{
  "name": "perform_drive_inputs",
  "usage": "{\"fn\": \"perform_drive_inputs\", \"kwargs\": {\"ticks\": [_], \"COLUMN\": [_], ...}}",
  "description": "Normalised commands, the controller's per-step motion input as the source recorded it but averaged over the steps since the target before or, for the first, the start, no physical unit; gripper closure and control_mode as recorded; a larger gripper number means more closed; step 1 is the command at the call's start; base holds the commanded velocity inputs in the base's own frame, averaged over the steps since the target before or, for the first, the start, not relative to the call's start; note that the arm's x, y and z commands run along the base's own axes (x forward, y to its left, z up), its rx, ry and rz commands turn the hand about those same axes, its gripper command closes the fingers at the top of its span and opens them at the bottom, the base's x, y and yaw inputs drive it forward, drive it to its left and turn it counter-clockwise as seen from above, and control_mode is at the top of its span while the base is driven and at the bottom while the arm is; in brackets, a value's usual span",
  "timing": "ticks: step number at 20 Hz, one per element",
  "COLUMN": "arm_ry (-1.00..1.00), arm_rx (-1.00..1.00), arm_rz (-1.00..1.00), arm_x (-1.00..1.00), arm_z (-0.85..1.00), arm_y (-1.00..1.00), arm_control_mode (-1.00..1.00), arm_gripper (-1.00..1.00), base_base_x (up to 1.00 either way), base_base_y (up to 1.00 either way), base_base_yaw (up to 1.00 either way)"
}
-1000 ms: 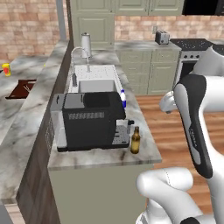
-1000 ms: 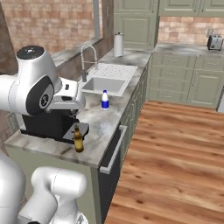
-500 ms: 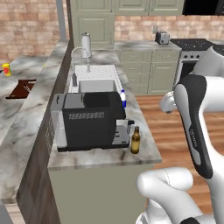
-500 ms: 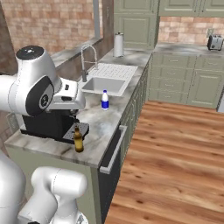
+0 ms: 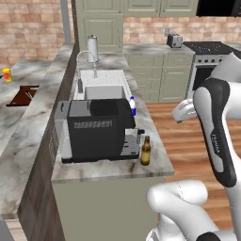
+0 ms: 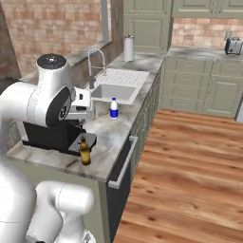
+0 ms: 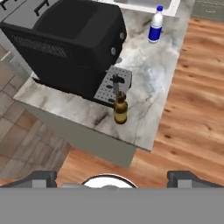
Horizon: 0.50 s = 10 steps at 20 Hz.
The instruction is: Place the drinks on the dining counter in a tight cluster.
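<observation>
A small yellow bottle (image 5: 6,74) stands far left on the wide grey-white marble tabletop (image 5: 19,122). The big black coffee machine (image 5: 96,130) sits on the sink tabletop. Just beside it stands the slim dark brown glass bottle (image 5: 146,151), upright, neck pointing up. Behind, the small blue-and-white bottle (image 5: 132,105) stands upright, cap up. The claw (image 7: 113,178) is released, its fingers wide apart.

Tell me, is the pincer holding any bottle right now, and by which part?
Nothing is held. The pincer is open with nothing between its tips, well above the brown bottle standing by the coffee machine; the blue-and-white bottle stands untouched too.
</observation>
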Motion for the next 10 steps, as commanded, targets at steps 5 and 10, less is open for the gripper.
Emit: {"fn": "perform_drive_inputs", "kwargs": {"ticks": [5,10], "arm_ry": [0.00,-0.01], "arm_rx": [0.12,0.12], "arm_rz": [0.29,0.26], "arm_x": [0.34,0.53], "arm_z": [-0.33,-0.37], "arm_y": [0.00,0.00], "arm_control_mode": [-1.00,-1.00], "arm_gripper": [-1.00,-1.00], "base_base_x": [0.00,0.00], "base_base_y": [0.00,0.00], "base_base_yaw": [0.00,0.00]}}
